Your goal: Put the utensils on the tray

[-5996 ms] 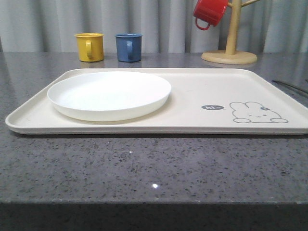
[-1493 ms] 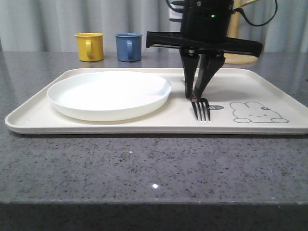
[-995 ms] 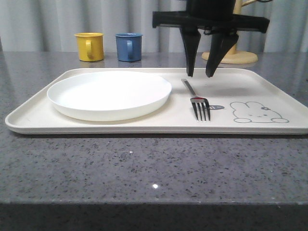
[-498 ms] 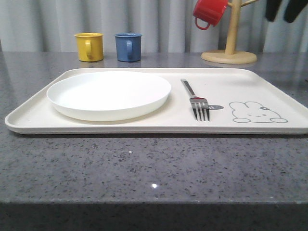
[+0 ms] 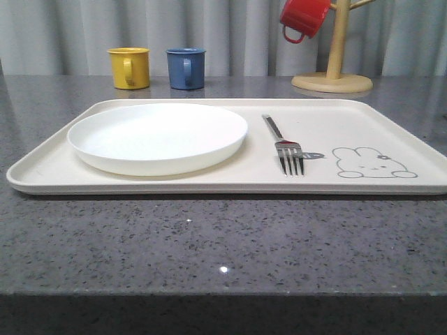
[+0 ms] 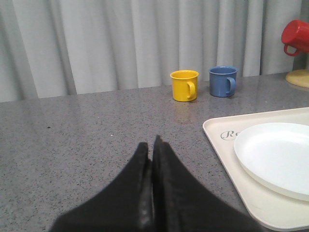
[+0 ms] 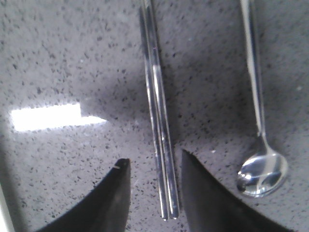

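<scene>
The silver fork [image 5: 285, 145] lies on the cream tray [image 5: 391, 125], tines toward the front, between the white plate [image 5: 158, 135] and the rabbit drawing. In the right wrist view, the pair of chopsticks [image 7: 158, 111] lies side by side on the grey counter, and the spoon [image 7: 260, 159] rests beside them, bowl near my fingers. My right gripper [image 7: 154, 166] is open above the counter, its fingers straddling the chopsticks' end without touching them. My left gripper [image 6: 150, 145] is shut on nothing over bare counter, left of the tray [image 6: 227, 150].
A yellow mug [image 5: 130, 67] and a blue mug [image 5: 186, 68] stand behind the tray. At the back right, a red mug [image 5: 303, 17] hangs on a wooden mug tree [image 5: 333, 78]. The white plate takes up the tray's left half.
The right gripper let go of the fork on the tray, rose and left the front view toward the right. The fork has stayed where it was laid.
</scene>
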You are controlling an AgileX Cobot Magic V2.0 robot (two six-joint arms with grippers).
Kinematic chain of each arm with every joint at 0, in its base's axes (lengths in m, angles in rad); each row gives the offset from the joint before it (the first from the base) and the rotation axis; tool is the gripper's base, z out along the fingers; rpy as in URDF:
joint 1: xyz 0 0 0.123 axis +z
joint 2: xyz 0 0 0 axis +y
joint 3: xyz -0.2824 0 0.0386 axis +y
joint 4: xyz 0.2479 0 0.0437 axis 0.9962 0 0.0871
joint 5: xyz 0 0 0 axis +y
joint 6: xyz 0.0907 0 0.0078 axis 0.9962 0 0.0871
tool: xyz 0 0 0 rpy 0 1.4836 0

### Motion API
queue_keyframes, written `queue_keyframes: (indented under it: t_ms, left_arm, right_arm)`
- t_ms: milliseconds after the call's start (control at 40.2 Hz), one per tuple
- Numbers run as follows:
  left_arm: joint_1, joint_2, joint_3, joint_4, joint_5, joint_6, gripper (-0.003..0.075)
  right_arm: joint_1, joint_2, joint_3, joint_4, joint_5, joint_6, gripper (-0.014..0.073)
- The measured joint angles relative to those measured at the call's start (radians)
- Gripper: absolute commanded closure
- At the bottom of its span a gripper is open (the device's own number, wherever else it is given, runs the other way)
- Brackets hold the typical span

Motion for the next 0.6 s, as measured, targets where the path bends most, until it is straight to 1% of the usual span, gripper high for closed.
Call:
queue_keyframes:
  t_ms: [597]
  left_arm:
    - [-0.001, 0.0, 0.0, 0.0, 0.0, 0.0, 0.0738]
  right_arm:
    - [0.0, 0.091, 0.005, 0.0, -0.015, -0.008, 0.0298]
